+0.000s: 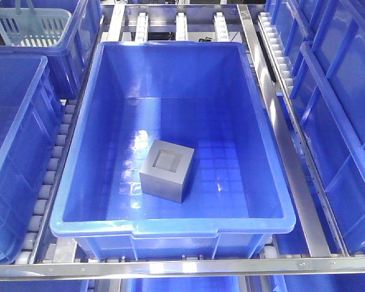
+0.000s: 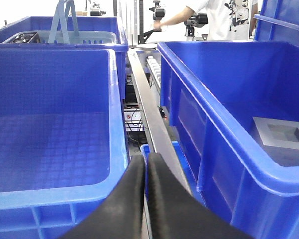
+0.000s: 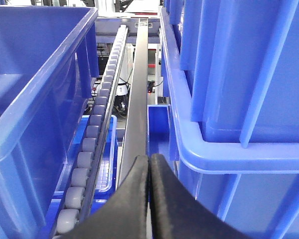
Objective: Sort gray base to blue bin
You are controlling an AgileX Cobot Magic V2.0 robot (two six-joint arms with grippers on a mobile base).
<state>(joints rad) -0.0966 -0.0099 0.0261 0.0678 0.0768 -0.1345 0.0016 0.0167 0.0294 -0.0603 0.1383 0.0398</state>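
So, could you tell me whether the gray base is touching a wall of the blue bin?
No, the gray base sits on the floor of the blue bin, with bare floor on every side.

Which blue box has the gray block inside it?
The middle blue bin, in the front view. The gray base sits on its floor, recess facing up. The bin to its left shows no block.

You see the right gripper (image 3: 148, 199) with black fingers (image 3: 132, 199) pressed together, holding nothing | roller track (image 3: 97, 129) and metal rail (image 3: 138, 99) running ahead | blue bin (image 3: 35, 99) at left | stacked blue crates (image 3: 229, 99) at right
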